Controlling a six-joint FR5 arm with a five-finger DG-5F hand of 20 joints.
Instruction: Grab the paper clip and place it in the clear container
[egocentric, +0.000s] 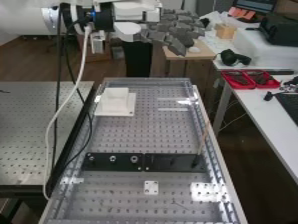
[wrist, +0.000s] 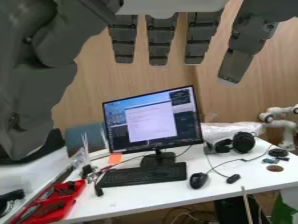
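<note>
In the high view the hand (egocentric: 166, 31) is raised at the top, past the bench's far end, with fingers extended and nothing held. Straight fingers of the hand (wrist: 161, 40) hang in the wrist view, the thumb bulky beside them. A thin, faint mark (egocentric: 178, 204) on the near part of the bench may be the paper clip; I cannot tell for certain. Pale edges and glints (egocentric: 174, 109) on the bench's far right part could belong to the clear container, but its outline is unclear.
A white block (egocentric: 116, 102) sits at the bench's far left. Black strips (egocentric: 116, 161) cross its middle, with a thin upright rod (egocentric: 203, 140) at their right end. A small white plate (egocentric: 151, 187) lies nearer. Red trays (egocentric: 249, 79) rest on the side desk.
</note>
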